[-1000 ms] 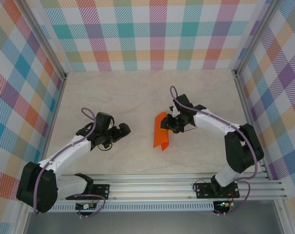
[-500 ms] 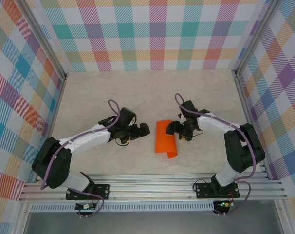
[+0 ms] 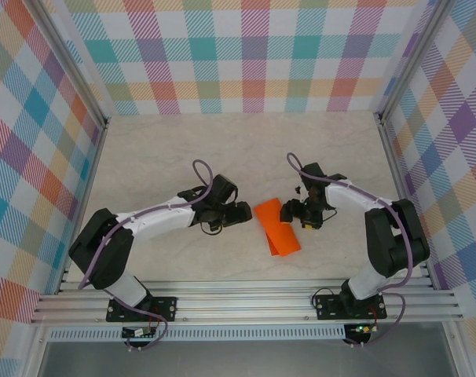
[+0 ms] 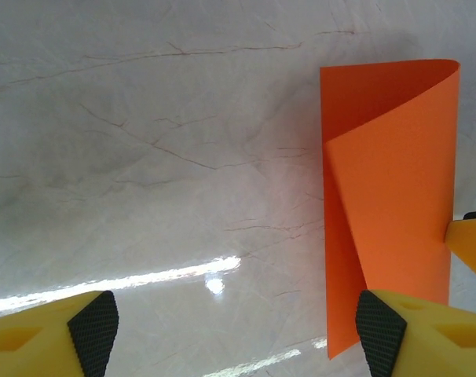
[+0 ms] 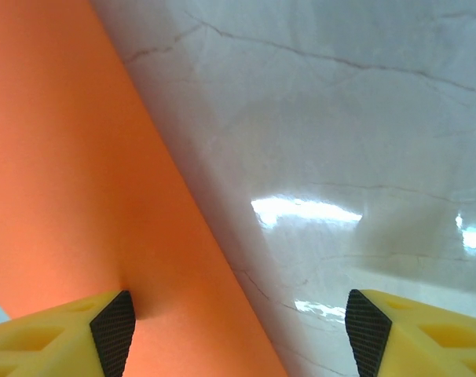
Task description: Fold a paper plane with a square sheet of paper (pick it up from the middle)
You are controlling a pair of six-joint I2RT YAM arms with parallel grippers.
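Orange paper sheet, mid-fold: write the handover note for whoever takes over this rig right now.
Left gripper: open, at the left edge of the thin orange paper sheet, holding nothing.
Right gripper: open, one fingertip at the sheet's right edge, no grip.
Sheet: lying on the pale marble-look table between the grippers, loosely doubled over, flap curled rather than pressed.
Done: one rough fold-over.
Left: press the crease, fold nose and wings; no plane shape yet.
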